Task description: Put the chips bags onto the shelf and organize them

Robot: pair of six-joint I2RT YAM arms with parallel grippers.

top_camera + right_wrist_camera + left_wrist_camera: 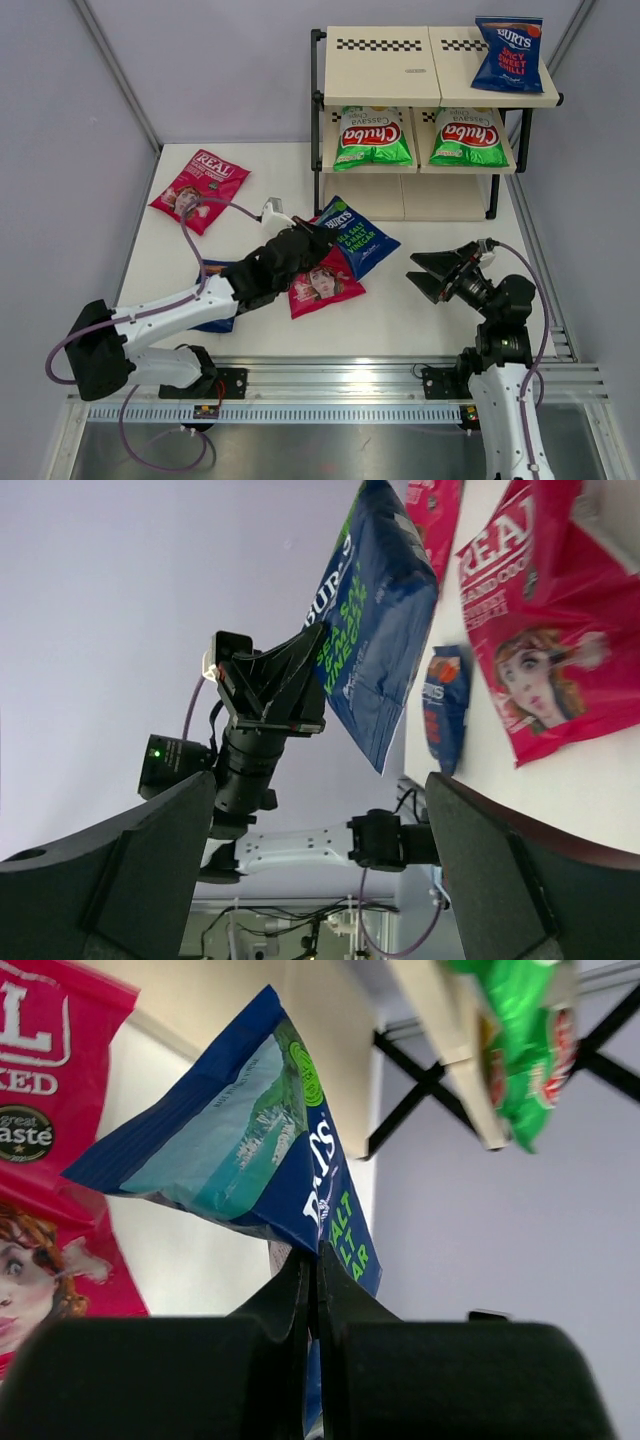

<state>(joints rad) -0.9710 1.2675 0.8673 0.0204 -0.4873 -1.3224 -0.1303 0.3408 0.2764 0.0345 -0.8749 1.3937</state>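
Note:
My left gripper (318, 241) is shut on the edge of a dark blue BURTS bag (357, 236) and holds it lifted off the table; in the left wrist view the jaws (316, 1256) pinch this bag (250, 1130). It also shows in the right wrist view (375, 630). A pink-red REAL bag (325, 284) lies just below it. A second REAL bag (200, 188) lies at the table's left. Another BURTS bag (214, 324) lies partly hidden under the left arm. The shelf (380, 70) holds a BURTS bag (508, 55) on top and two Chuba bags (373, 137) (468, 137) on the middle tier. My right gripper (432, 272) is open and empty.
The shelf's black frame post (317, 120) stands just beyond the held bag. The bottom tier (400, 196) shows no bags. Grey walls close in the table on the left and right. A white cable connector (272, 211) sits by the left wrist.

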